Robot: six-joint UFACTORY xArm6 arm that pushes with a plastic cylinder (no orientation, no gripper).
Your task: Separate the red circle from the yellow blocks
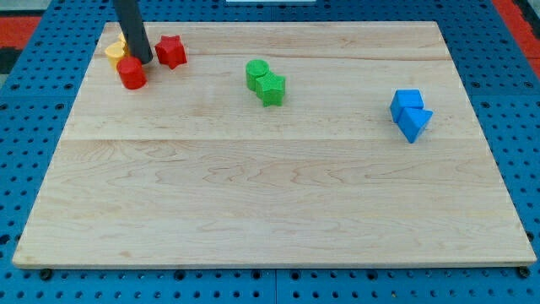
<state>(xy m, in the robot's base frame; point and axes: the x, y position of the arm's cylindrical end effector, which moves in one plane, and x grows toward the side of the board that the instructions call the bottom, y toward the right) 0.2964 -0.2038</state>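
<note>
The red circle lies near the view's top left corner of the wooden board. A yellow block sits just above and left of it, touching or nearly touching; its shape is partly hidden behind the rod. My tip is down between the red circle and a red star, just above and right of the red circle and right of the yellow block. The rod hides whatever lies right behind it.
A green circle and a green star touch each other at the top middle. A blue cube and a blue triangle touch at the right. The wooden board lies on a blue perforated table.
</note>
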